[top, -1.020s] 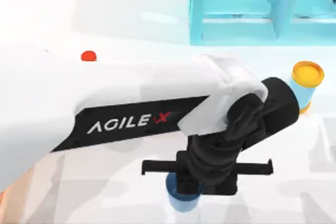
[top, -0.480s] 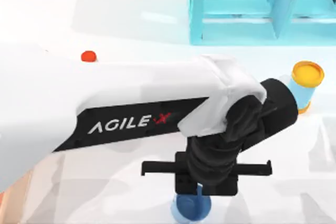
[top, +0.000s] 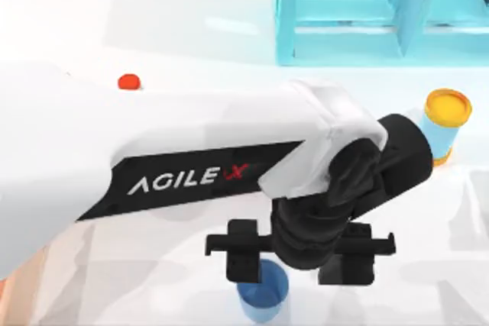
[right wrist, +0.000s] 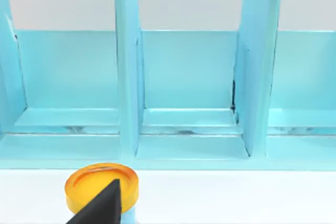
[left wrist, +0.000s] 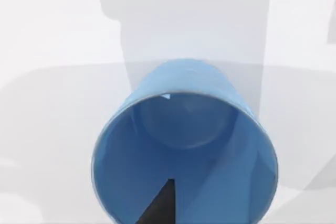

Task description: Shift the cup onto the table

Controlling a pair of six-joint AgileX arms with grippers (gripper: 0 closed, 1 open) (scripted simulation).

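The blue cup [top: 262,297] stands upright on the white table [top: 176,28] near the front edge, mouth up. My left gripper [top: 298,263] hangs just above it, open, with its black fingers [top: 243,253] spread wide on the crossbar and nothing held. The cup sits closer to the left finger than to the other. In the left wrist view I look straight down into the cup [left wrist: 184,150], and one dark fingertip [left wrist: 157,211] shows over its rim. In the right wrist view a dark fingertip [right wrist: 100,205] of my right gripper shows in front of the shelf.
A light-blue shelf unit [top: 359,13] with upright dividers [right wrist: 126,77] stands at the back right. A light-blue cylinder with a yellow top [top: 445,124] [right wrist: 101,184] stands in front of it. A small red object [top: 129,82] lies at the back left.
The left gripper's fingers have spread apart and let go of the cup. The cup, held and shifting slightly before, now stands free on the table under the gripper.
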